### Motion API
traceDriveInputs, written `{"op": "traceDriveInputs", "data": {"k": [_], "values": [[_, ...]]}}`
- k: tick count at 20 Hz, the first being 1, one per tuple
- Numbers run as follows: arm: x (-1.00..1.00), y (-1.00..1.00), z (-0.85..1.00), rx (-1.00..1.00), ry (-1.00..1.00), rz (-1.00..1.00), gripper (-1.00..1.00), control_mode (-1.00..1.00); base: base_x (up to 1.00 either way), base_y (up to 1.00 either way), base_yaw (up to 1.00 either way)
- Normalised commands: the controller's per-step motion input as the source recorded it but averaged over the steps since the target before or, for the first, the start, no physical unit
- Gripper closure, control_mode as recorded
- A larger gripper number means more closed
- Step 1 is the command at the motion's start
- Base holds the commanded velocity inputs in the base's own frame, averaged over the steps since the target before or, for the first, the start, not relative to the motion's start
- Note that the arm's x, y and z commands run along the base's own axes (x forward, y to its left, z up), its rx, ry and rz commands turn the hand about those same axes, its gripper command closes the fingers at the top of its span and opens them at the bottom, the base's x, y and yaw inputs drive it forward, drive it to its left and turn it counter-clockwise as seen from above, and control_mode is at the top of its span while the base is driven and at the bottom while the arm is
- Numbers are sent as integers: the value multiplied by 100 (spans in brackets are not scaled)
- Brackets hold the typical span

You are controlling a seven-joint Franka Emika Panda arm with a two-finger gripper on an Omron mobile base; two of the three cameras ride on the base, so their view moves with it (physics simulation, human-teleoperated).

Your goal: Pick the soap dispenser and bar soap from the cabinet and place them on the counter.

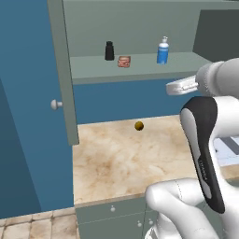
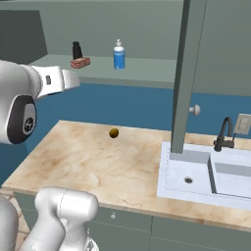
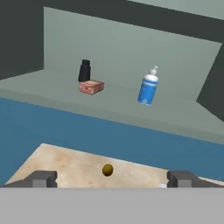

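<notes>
On the inner shelf of the cabinet, doors open: soap dispenser, blue bottle with white pump top, upright, toward the right of the shelf. Same item in the right base view and the hand view.

Bar soap, pinkish-red flat block, lying on the same shelf, well apart from the dispenser on its left. Seen also at and.

Black bottle, small, upright, just behind and beside the bar soap; whether they touch cannot be told.

Cabinet door, grey-green, swung open, seen edge-on, with a round pale knob. A second open door stands above the sink.

Counter, beige-and-tan marble pattern, below the shelf, backed by a blue wall. One dark-yellow ball rests on it near the back.

Faucet, dark, curved, behind the sink.

Gripper: fingers set wide apart, nothing between them, held above the counter and short of the shelf, facing the shelf items.
</notes>
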Motion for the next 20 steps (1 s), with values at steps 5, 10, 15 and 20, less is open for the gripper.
{"op": "traceDriveInputs", "data": {"k": [5, 10, 15, 20], "values": [[17, -32, 0, 5, 0, -14, -100, -100, 0, 0, 0], [27, -35, 0, 14, 0, -12, -100, -100, 0, 0, 0], [42, -16, 0, 14, 0, -1, -100, -100, 0, 0, 0], [37, -7, 3, 9, -1, 0, -100, -100, 0, 0, 0]]}}
